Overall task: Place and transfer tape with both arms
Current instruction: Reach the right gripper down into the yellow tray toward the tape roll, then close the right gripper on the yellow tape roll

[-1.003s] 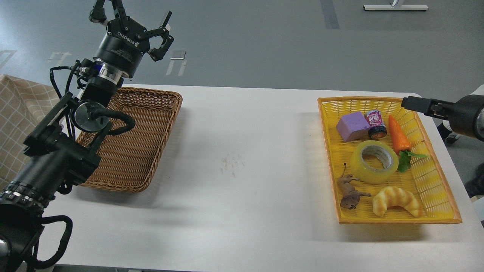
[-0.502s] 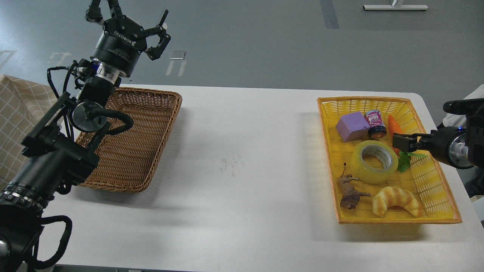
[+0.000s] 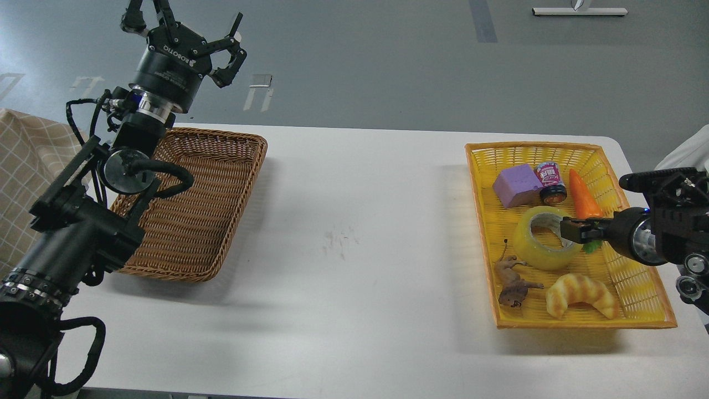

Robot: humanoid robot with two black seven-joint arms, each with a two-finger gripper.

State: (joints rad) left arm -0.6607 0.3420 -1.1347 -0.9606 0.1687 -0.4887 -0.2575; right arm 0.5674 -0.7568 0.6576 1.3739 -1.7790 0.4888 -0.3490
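The tape (image 3: 530,250), a translucent yellow roll with a grey-white core, lies flat in the middle of the yellow basket (image 3: 581,323) at the right. My right gripper (image 3: 570,229) comes in from the right, and its dark tip sits over the roll's right rim. It is seen edge-on, so its fingers cannot be told apart. My left gripper (image 3: 185,25) is open and empty, raised high beyond the far left corner of the brown wicker basket (image 3: 194,221).
In the yellow basket with the tape are a purple block (image 3: 516,185), a small jar (image 3: 550,182), a toy carrot (image 3: 584,197), a croissant toy (image 3: 581,293) and a brown toy animal (image 3: 512,284). A checked cloth (image 3: 22,166) hangs at the far left.
My right arm has swung down and to the left, from the yellow basket's far right corner to the tape's right rim. My left gripper has barely moved.
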